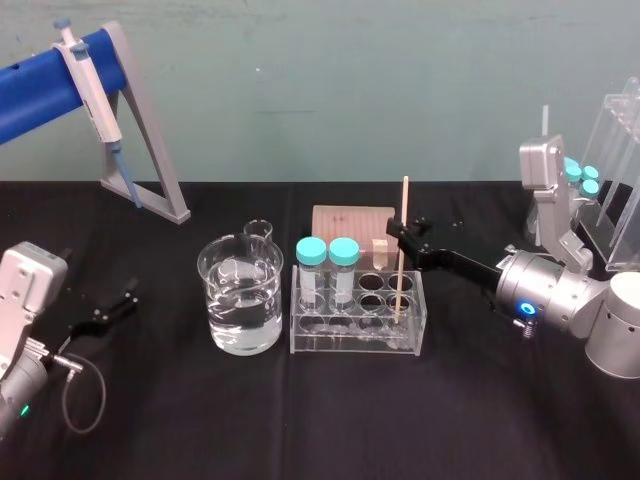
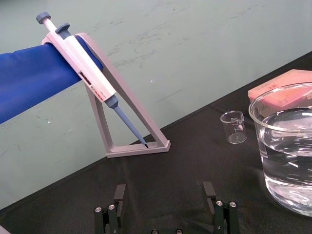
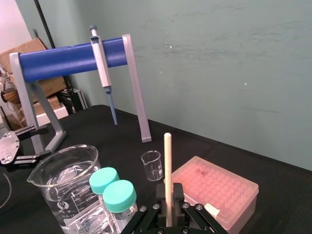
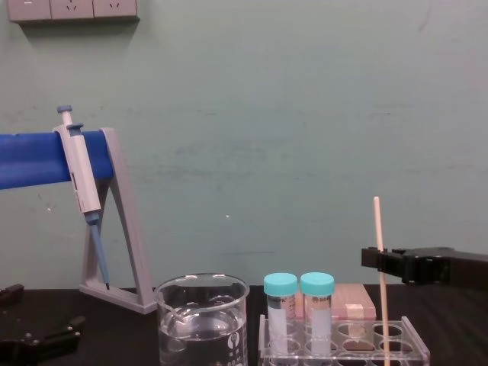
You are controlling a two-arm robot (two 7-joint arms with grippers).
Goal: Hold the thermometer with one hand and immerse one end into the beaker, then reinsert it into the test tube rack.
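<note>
Currently, right gripper (image 1: 403, 236) just above the right end of the rack (image 1: 355, 346), reaching in from the right with the arm low over the black table (image 1: 480, 400). Fingers (image 3: 177, 194) clamped on the thermometer (image 1: 400, 272), one on each side of the rod, above the rack's top plate and below the rod's upper end.

Thermometer near upright, leaning slightly. Lower end down through a hole in the rightmost column of the rack. Upper end well above the caps of the tubes (image 1: 312, 255). Apart from the beaker (image 1: 240, 292).

Beaker upright on the table, just beside the rack on its left, roughly half full of clear liquid.

Two teal-capped tubes upright in the two left columns of the rack, side by side.

Left gripper (image 1: 112, 308) low over the table at the far left, well apart from the beaker. Fingers (image 2: 119, 196) apart.

Behind the beaker, a small beaker (image 1: 258, 230), upright. Behind the rack, a pink tip box (image 1: 345, 222). At the rear left, a pipette (image 1: 90, 85) hung on the blue bar of its stand (image 1: 150, 170).
</note>
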